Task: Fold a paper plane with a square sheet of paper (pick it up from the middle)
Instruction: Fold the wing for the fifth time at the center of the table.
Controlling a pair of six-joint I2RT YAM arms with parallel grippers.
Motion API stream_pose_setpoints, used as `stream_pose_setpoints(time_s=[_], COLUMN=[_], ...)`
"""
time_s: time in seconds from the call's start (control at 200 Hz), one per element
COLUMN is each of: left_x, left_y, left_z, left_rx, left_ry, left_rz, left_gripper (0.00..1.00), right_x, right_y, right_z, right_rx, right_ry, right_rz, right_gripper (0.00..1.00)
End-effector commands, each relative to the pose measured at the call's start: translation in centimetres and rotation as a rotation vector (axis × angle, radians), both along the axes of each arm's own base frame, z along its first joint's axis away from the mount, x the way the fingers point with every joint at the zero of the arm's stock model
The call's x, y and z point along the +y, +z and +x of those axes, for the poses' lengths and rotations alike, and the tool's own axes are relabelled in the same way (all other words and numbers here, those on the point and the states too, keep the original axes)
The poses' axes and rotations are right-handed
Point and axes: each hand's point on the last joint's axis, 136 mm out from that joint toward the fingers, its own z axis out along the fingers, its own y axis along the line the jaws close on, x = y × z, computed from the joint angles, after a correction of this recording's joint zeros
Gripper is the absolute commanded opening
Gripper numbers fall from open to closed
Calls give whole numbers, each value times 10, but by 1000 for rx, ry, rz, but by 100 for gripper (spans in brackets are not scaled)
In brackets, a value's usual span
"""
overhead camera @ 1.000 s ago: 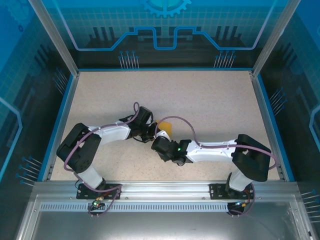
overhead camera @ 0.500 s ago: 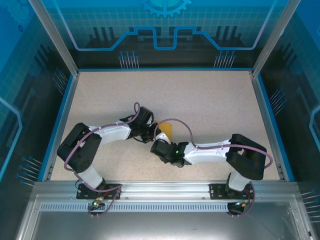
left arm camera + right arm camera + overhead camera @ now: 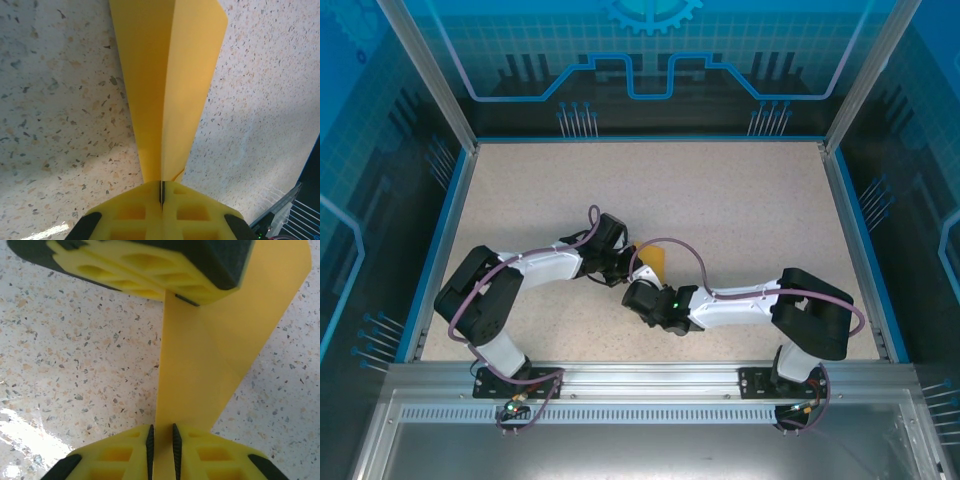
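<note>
The square sheet of paper (image 3: 655, 261) is folded into a narrow orange-yellow dart with a centre crease and lies mid-table between both arms. In the left wrist view the paper (image 3: 170, 90) narrows toward my left gripper (image 3: 161, 192), which is shut on its pointed end. My left gripper (image 3: 623, 268) sits at the paper's left side. My right gripper (image 3: 162, 432) straddles the other end of the paper (image 3: 215, 350), its black pads a narrow gap apart with paper between them. The left gripper (image 3: 175, 296) shows opposite, pinching the far end. From above, the right gripper (image 3: 638, 283) sits just below the paper.
The speckled beige tabletop (image 3: 740, 200) has a blue rim (image 3: 842, 230) and dark, blue-patterned walls around it. Purple cables loop over both wrists near the paper. There is free room across the back and both sides of the table.
The right arm has stayed at the paper and its jaws have narrowed around it. The left arm has held still, shut on the paper.
</note>
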Motion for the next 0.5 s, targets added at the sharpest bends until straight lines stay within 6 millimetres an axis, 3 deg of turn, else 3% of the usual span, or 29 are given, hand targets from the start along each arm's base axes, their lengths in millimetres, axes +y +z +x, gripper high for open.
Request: stream_pose_setpoints(time_s=[0.0, 0.495], left_x=[-6, -4], left_y=[11, 13], left_z=[-1, -2], left_rx=[6, 4], left_ry=[-15, -16], left_rz=[-18, -10], left_gripper=[6, 11], right_x=[-4, -8], right_y=[1, 2], right_z=[5, 6], right_rx=[-22, -16], right_ry=[-29, -37], right_rz=[8, 12], right_gripper=[17, 4])
